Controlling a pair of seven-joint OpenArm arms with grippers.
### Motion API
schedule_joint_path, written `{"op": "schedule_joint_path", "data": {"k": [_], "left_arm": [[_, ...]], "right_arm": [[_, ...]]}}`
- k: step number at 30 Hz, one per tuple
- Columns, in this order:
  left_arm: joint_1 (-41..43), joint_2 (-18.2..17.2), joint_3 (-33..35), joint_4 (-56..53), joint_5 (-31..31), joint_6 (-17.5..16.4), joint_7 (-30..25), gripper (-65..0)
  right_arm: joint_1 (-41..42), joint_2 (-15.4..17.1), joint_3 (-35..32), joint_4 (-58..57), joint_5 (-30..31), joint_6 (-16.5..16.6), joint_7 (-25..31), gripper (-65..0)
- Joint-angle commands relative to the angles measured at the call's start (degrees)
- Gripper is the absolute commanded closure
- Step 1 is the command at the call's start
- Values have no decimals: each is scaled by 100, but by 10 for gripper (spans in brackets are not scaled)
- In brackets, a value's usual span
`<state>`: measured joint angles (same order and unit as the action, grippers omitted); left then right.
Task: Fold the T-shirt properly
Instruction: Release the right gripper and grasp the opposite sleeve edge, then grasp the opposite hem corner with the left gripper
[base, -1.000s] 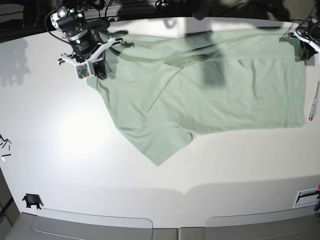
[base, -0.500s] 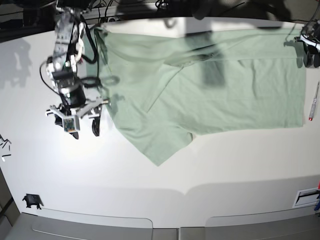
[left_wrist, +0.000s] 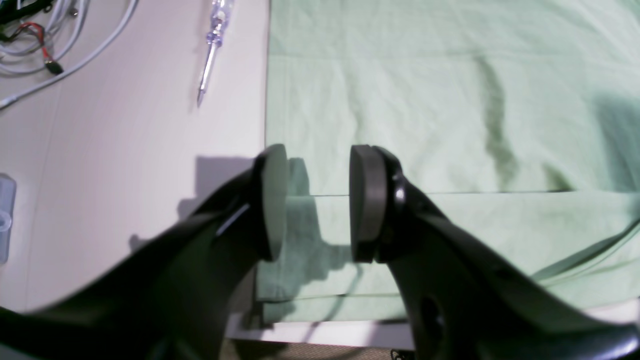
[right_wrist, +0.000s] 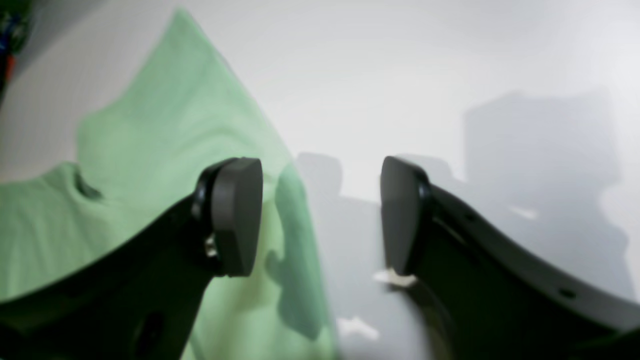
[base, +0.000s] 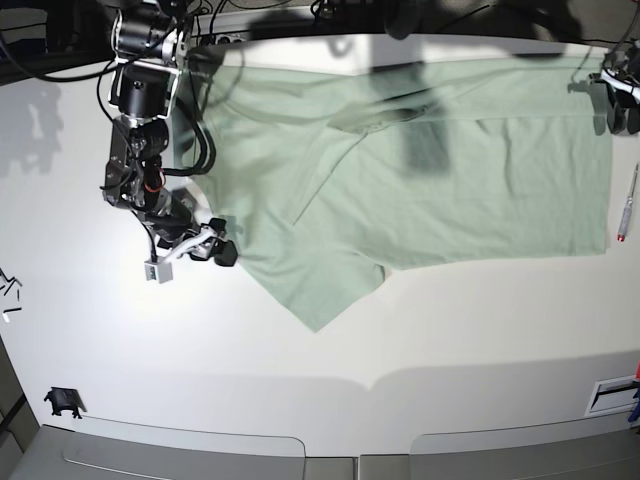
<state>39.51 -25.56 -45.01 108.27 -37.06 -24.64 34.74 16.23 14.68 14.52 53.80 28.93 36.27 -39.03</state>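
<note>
A white table (base: 120, 330) fills the base view, the T-shirt (base: 440, 170) spread across its far half with one sleeve flap pointing toward the near edge. At left, the right gripper (base: 200, 245) hangs just beside the shirt's left edge, jaws apart and empty; likely a grasp is being lined up, calling for closing on that edge. At right, the left gripper (left_wrist: 317, 202) straddles the hem corner near a screwdriver (base: 627, 205), jaws parted.

Bright overhead light, hard shadows, blurred right-wrist view.
</note>
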Motion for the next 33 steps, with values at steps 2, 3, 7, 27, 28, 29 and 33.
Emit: {"op": "schedule_joint_path", "data": {"k": [2, 3, 7, 27, 28, 29, 33], "left_arm": [[35, -94, -59, 87, -52, -17, -116, -195], [33, -94, -59, 87, -55, -17, -118, -195], [33, -94, -59, 87, -52, -17, -116, -195], [-1314, -120, -57, -844, -90, 219, -109, -271], [-1521, -138, -57, -1115, -197, 219, -35, -271], [-1729, -166, -52, -1403, -365, 216, 72, -271], [-2496, -376, 254, -2588, -728, 4, 282, -271]], "right_arm": [[72, -50, 4, 39, 42, 44, -269, -356], [72, -81, 4, 39, 66, 44, -358, -356], [72, -153, 4, 39, 330, 44, -603, -355], [72, -170, 4, 39, 302, 35, -313, 0], [74, -168, 4, 39, 299, 35, -299, 0], [72, -168, 4, 39, 302, 35, -295, 0], [72, -168, 4, 39, 302, 35, -291, 0]]}}
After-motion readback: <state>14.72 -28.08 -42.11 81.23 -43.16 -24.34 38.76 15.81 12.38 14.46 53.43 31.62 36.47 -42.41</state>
